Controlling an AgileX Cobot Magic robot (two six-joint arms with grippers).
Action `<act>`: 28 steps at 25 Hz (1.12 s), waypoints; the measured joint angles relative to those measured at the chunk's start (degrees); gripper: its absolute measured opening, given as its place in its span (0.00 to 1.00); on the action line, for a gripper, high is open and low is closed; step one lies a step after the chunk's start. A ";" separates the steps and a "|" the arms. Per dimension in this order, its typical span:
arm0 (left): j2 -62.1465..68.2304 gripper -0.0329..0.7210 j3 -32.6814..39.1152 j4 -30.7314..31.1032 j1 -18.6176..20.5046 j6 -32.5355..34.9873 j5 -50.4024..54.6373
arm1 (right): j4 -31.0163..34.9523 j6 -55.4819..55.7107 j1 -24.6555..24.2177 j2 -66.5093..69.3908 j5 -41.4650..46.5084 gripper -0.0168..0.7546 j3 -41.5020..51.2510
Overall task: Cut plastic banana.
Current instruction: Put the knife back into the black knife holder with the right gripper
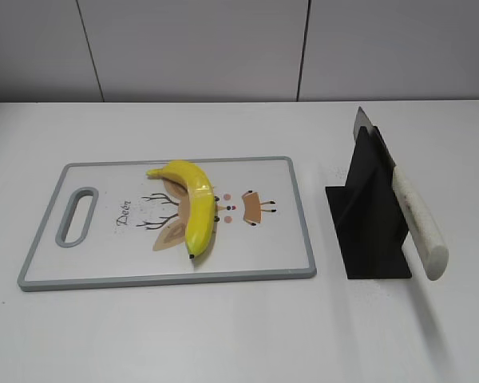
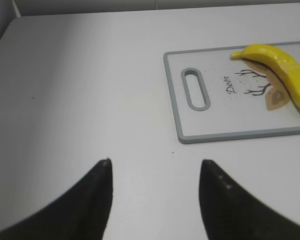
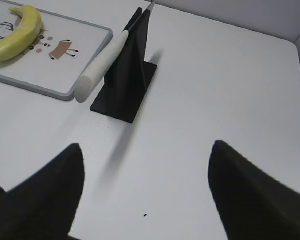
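Exterior view centre, plastic banana (image 1: 195,209) lying on cutting board (image 1: 104,267), knife (image 1: 411,211) resting in black stand (image 1: 371,231) at right, left gripper (image 2: 155,172) and right gripper (image 3: 145,165) both hovering spread wide.

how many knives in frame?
1. The knife rests tilted in the black stand, right of the cutting board. No other knives show in any view.

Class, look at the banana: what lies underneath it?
The banana lies on the cutting board, over a printed deer drawing. Antlers, an ear and the word "Deer" show beside it; the part of the drawing beneath the banana is covered.
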 joint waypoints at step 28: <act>0.00 0.72 0.00 -0.05 0.00 0.00 0.00 | 2.20 -0.18 -6.53 0.00 -0.75 0.79 0.04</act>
